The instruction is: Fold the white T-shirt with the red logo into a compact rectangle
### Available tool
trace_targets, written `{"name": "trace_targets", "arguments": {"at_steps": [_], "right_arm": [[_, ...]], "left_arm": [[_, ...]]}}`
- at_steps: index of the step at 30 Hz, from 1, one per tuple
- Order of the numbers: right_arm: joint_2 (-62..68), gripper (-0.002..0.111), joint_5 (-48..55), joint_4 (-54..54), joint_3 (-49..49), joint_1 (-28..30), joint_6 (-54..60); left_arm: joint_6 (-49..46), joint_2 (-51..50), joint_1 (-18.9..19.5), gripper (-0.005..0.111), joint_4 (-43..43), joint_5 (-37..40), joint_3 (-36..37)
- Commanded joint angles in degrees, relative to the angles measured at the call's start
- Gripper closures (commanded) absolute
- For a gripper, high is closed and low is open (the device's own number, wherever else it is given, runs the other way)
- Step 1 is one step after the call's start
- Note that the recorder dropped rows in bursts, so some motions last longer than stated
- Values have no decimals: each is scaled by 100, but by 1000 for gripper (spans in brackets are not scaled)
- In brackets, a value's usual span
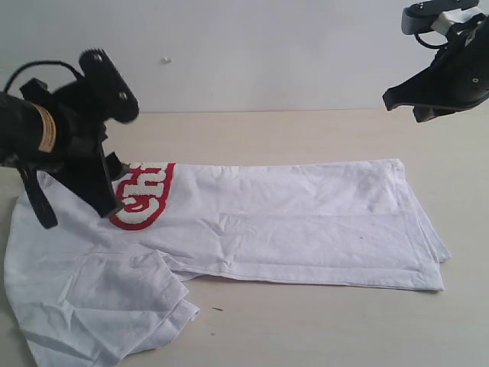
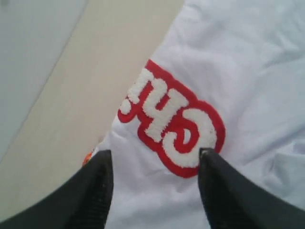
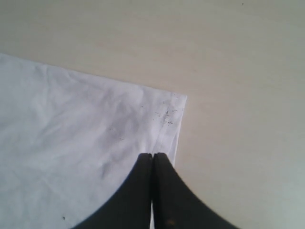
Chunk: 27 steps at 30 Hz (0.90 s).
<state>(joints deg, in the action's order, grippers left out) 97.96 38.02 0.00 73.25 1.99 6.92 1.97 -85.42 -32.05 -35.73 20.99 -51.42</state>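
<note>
The white T-shirt [image 1: 306, 222] lies flat on the table, folded into a long band, with one sleeve [image 1: 130, 294] spread out at the front left. Its red logo [image 1: 145, 197] shows partly at the left end, the fuzzy white letters plain in the left wrist view [image 2: 174, 124]. My left gripper [image 1: 80, 212] hovers high above that end, half open [image 2: 155, 152], with only cloth below its fingers. A bit of orange neck tag [image 2: 88, 157] peeks out beside one finger. My right gripper [image 1: 397, 99] hangs shut high above the shirt's right end, its tips [image 3: 152, 155] over the hem corner [image 3: 174, 107].
The beige table [image 1: 306, 130] runs back to a white wall [image 1: 267, 53]. A small dark speck [image 1: 218, 309] lies on the table in front of the shirt. The shirt's right end has stacked layers [image 1: 435, 252] with their edges slightly offset.
</note>
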Motion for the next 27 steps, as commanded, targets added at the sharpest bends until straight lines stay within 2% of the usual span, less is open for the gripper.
{"name": "trace_targets", "arguments": {"at_steps": [1,4,6,10,14,17,23,27], "right_arm": [[-62,108,-40,0,-29,-2,52],[-62,108,-40,141,-29,-2,52],[-62,108,-17,169,-29,-2,77],[-62,108,68,194,-29,-2,77],[-62,108,92,280,-29,-2,99],[-62,108,81,415,-29,-2,202],[-62,108,81,450,-29,-2,242],[-62,108,81,450,-29,-2,242]], "left_arm": [[-390,465,-354,56,1861,1280,-245],[-1178,500,-621,57,3274,2713,-267],[-1202,479,-835,57,3627,3094,-74],[-1055,476,-1105,56,3613,2595,640],[-1055,440,-1138,47,3613,1996,1202],[-1055,346,-1257,44,3613,1975,1310],[-910,-208,-1803,44,3390,1493,1412],[64,-689,-1827,44,2395,1455,1412]]}}
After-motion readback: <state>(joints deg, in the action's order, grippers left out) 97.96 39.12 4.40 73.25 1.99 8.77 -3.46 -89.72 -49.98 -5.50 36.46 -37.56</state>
